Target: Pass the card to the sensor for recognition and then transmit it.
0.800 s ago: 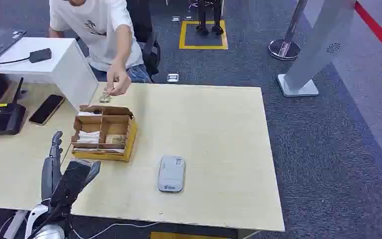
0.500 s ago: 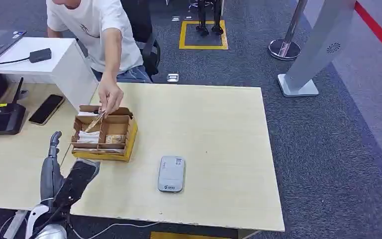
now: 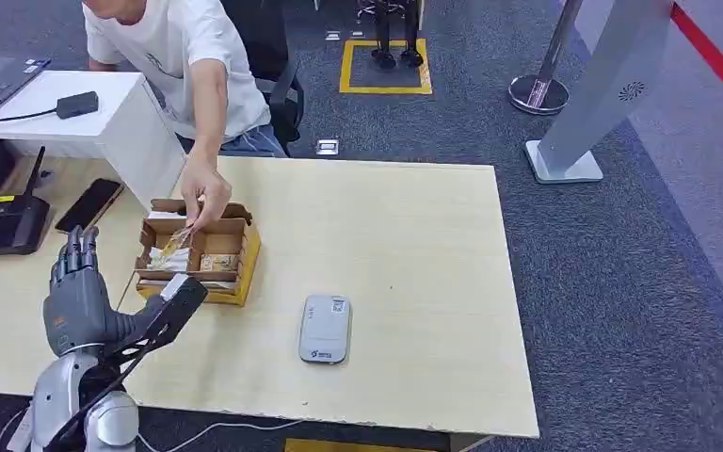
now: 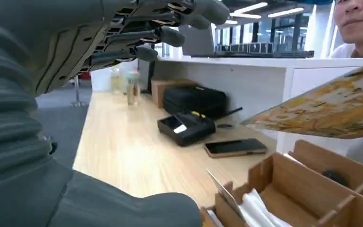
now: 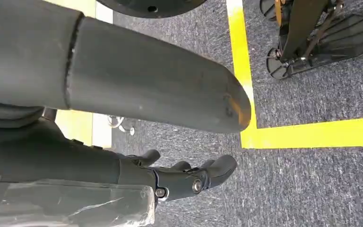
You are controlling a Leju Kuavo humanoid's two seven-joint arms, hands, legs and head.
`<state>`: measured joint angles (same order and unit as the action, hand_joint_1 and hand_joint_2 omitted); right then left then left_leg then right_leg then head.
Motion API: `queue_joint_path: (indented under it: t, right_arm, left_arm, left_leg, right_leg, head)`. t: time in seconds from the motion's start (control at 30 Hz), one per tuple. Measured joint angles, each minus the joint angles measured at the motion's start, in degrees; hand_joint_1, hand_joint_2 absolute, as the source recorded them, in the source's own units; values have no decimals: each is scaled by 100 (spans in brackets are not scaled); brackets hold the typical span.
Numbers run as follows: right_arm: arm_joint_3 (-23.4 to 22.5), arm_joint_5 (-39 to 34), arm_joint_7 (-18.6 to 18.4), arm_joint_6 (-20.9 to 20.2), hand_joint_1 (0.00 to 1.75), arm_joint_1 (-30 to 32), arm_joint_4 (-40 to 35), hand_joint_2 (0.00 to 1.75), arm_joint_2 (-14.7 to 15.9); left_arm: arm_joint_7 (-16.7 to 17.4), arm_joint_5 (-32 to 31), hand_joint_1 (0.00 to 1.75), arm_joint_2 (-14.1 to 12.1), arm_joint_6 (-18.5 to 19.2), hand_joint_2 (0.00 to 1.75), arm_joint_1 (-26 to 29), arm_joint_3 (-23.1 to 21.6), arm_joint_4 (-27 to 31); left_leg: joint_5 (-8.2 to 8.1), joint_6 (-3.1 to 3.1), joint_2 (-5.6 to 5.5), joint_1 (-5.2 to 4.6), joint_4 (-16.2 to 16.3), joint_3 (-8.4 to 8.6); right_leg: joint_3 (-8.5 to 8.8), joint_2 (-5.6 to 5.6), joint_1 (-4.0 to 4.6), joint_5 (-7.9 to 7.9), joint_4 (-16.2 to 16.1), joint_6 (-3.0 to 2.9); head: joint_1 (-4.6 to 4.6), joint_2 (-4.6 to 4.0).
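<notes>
A patterned card (image 3: 178, 237) is pinched in a person's hand (image 3: 203, 196), tilted down into the wooden compartment box (image 3: 241, 252) on the table. In the left wrist view the card (image 4: 331, 109) hangs over the box (image 4: 283, 184), which holds white papers. The grey sensor (image 3: 325, 328) lies flat on the table, right of the box and nearer me. My left hand (image 3: 75, 294) is raised beside the box's left side, fingers (image 4: 170, 35) spread and holding nothing. My right hand (image 5: 75, 161) hangs over the carpet with nothing in it.
A phone (image 3: 88, 205) and a black router (image 3: 0, 226) lie on the table (image 3: 414, 254) left of the box. A white riser (image 3: 113, 118) stands behind them. The person sits at the far edge. A grey stand (image 3: 593, 94) rises on the floor at right.
My left hand has moved sideways and turned, now standing up with fingers spread. The person's hand has brought the card from the table's far edge down into the box.
</notes>
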<state>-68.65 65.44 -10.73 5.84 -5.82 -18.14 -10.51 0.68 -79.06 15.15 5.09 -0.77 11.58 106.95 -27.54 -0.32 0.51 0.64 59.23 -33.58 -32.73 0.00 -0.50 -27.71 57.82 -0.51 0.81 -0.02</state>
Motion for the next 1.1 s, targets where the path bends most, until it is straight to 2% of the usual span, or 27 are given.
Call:
queue_joint_path:
  t: [0.27, 0.67, 0.7, 1.1]
  right_arm:
    - [0, 4, 0, -15, 0, -6, 0, 0, 0]
    - [0, 24, 37, -31, 0, -6, 11, 0, 0]
    - [0, 33, 39, -33, 0, -6, 13, 0, 0]
    - [0, 92, 61, -44, 0, -7, 15, 0, 0]
  left_arm:
    - [53, -349, 0, -9, 26, 175, -104, -31, 0]
    - [-24, -314, 0, -7, 35, 175, -139, -44, 0]
    - [-33, -297, 175, -7, 33, 175, -140, -44, 0]
    - [-138, -168, 175, 2, -18, 175, -150, -96, 0]
  left_leg:
    - [0, 0, 0, 0, 0, 0]
    - [0, 0, 0, 0, 0, 1]
    - [0, 0, 0, 0, 0, 1]
    - [0, 0, 0, 0, 0, 1]
  right_leg:
    - [0, 0, 0, 0, 0, 0]
    - [0, 1, 0, 0, 0, 0]
    - [0, 1, 0, 0, 0, 0]
    - [0, 2, 0, 0, 0, 0]
  head:
    - [0, 0]
    - [0, 0]
    - [0, 0]
    - [0, 0]
